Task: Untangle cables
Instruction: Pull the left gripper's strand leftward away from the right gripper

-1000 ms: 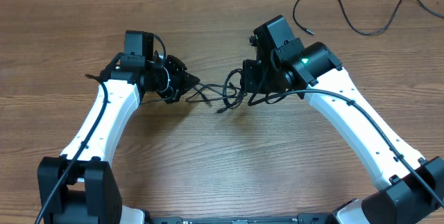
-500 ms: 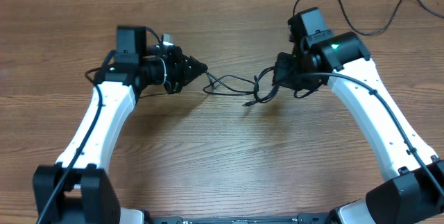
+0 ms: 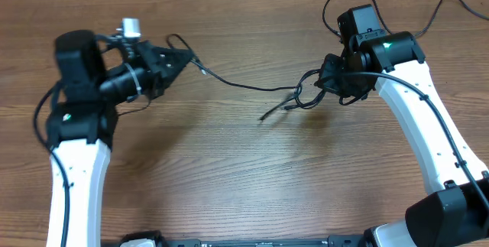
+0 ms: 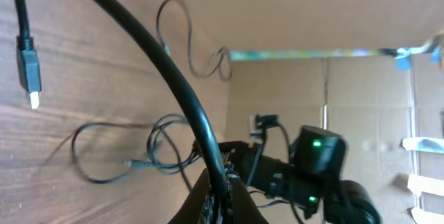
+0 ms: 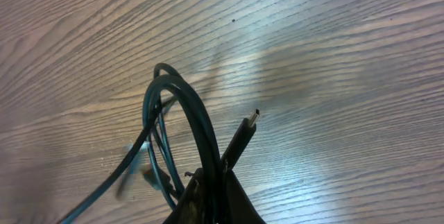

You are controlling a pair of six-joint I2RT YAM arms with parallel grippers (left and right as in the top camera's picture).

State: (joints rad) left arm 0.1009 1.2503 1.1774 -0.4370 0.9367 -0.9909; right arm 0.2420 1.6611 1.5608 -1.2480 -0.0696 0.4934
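both jaws pressed together, each pinching the cables (image 3: pixel 244 88). left jaws sit at the upper left of the desk (image 3: pixel 229 178) with the tip pointing right and clamp one black strand (image 4: pixel 173 78). in the left wrist view a silver-tipped plug (image 4: pixel 28 71) lies on the wood nearby. from there a single thin run crosses the middle of the desk to the right side, sagging a bit. right jaws pinch a knot of loops (image 3: pixel 302 98) just left of the right arm (image 3: pixel 412 125). the right wrist view shows the loops (image 5: pixel 173 113) bunched up out of the jaws with a silver-tipped plug (image 5: pixel 241 137) sticking out beside them, shadows on the wood below. one loose tail (image 3: pixel 267 114) hangs out of the knot toward the desk centre; can't tell if it touches. a separate cord (image 3: pixel 325 10) lies at the far right edge, apart from both jaws.
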